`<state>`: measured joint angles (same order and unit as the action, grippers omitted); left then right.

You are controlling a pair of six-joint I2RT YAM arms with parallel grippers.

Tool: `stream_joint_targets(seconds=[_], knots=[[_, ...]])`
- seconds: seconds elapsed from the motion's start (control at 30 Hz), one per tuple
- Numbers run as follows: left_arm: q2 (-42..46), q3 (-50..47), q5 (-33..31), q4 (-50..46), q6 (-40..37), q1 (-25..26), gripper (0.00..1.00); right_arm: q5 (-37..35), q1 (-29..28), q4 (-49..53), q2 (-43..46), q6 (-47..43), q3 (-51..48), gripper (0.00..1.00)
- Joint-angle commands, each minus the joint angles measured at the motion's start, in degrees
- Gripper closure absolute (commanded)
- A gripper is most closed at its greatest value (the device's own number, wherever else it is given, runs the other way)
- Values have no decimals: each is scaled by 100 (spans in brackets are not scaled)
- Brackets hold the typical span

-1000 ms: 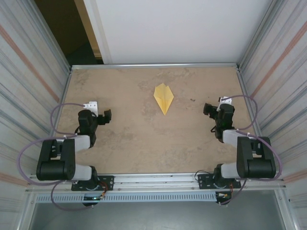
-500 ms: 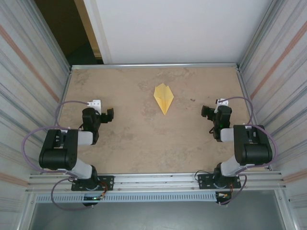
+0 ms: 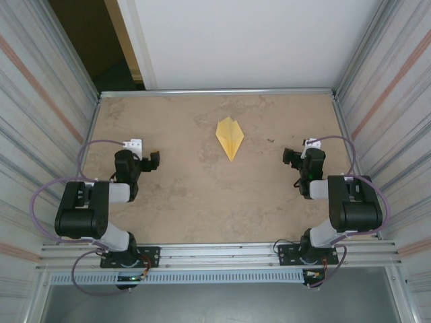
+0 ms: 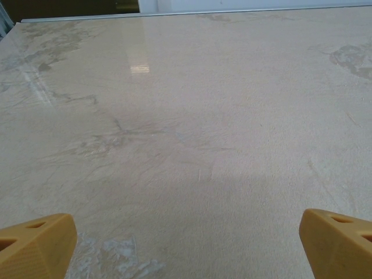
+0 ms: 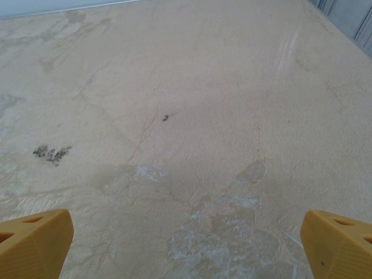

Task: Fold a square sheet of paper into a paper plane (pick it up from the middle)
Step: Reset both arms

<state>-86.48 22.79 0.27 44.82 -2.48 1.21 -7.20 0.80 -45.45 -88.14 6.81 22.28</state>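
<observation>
- Paper plane (image 3: 229,136): too small from overhead to count its folds; its underside is hidden against the table (image 3: 202,202).
- Left gripper (image 3: 151,161): a dark shape from above, finger detail unreadable. In the wrist view, the left fingertips (image 4: 36,247) are cut off by the bottom and side edges.
- Right gripper (image 3: 290,156): likewise. The right fingertips (image 5: 35,244) are cropped at the lower corners.
- Dark opening (image 3: 87,40) beyond the far-left corner: too dim to tell its contents.

Yellow paper plane (image 3: 229,137), seemingly flat, mid-table
</observation>
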Motion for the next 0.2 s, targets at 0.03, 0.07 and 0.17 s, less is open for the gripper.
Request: stream_joint_targets(seconds=[0.03, 0.07, 0.17], knots=[[-72, 165, 105, -74, -134, -25, 1, 61, 43, -131, -28, -52, 57, 1], [-56, 159, 111, -65, -137, -17, 1, 62, 43, -136, -28, -54, 63, 1], [-43, 112, 105, -1, -147, -24, 1, 67, 44, -131, -20, -50, 60, 1]])
